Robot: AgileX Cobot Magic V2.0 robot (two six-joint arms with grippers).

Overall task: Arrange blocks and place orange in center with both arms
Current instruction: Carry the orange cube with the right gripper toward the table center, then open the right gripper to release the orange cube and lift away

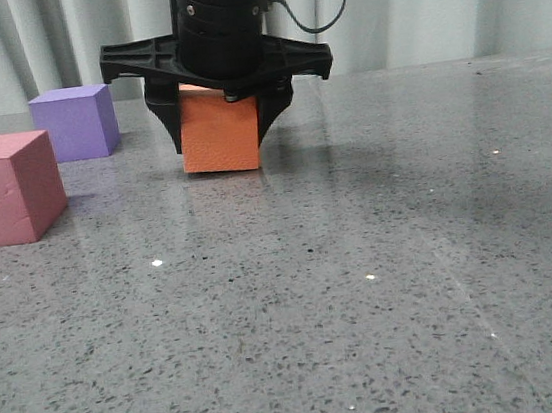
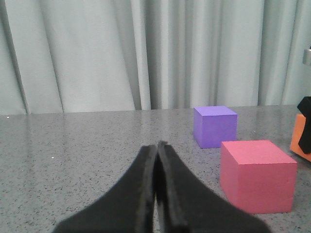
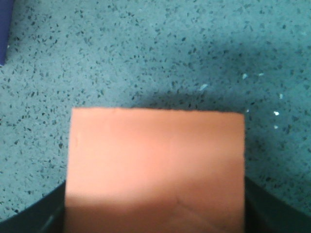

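One claw (image 1: 222, 122) grips orange cube (image 1: 218, 131).

no readable text, labels or numbers anywhere

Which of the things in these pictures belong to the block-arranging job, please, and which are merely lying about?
Part of the job:
orange cube, clamped in the right gripper
dusty-red cube
purple cube
left gripper, shut on nothing

Lying about:
Nothing else loose in view; only the speckled grey table and the pale curtain behind.
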